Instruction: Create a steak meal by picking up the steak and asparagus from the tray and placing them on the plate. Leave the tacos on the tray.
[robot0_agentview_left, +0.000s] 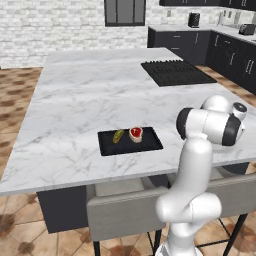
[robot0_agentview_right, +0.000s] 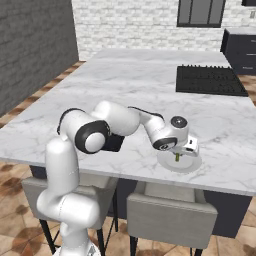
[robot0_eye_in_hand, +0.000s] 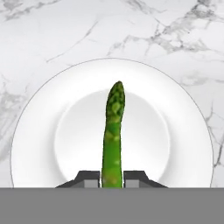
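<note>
My gripper (robot0_eye_in_hand: 112, 178) is shut on the green asparagus (robot0_eye_in_hand: 113, 131), which hangs over the middle of the white plate (robot0_eye_in_hand: 39, 144). In the right base view the gripper (robot0_agentview_right: 178, 156) holds the asparagus (robot0_agentview_right: 177, 158) just above the plate (robot0_agentview_right: 192, 164) near the counter's front edge. On the black tray (robot0_agentview_left: 107, 145) lie the red steak (robot0_agentview_left: 135, 133) with its pale rim and the yellow-green taco (robot0_agentview_left: 118, 135) to its left. Most of the tray (robot0_agentview_right: 114, 144) is hidden behind my arm in the right base view.
A black ridged stovetop (robot0_agentview_left: 176, 72) sits at the far right of the marble island (robot0_agentview_left: 90, 95). Grey chairs (robot0_agentview_left: 130, 210) stand under the front edge. Dark cabinets with appliances (robot0_agentview_left: 220, 35) line the back right wall.
</note>
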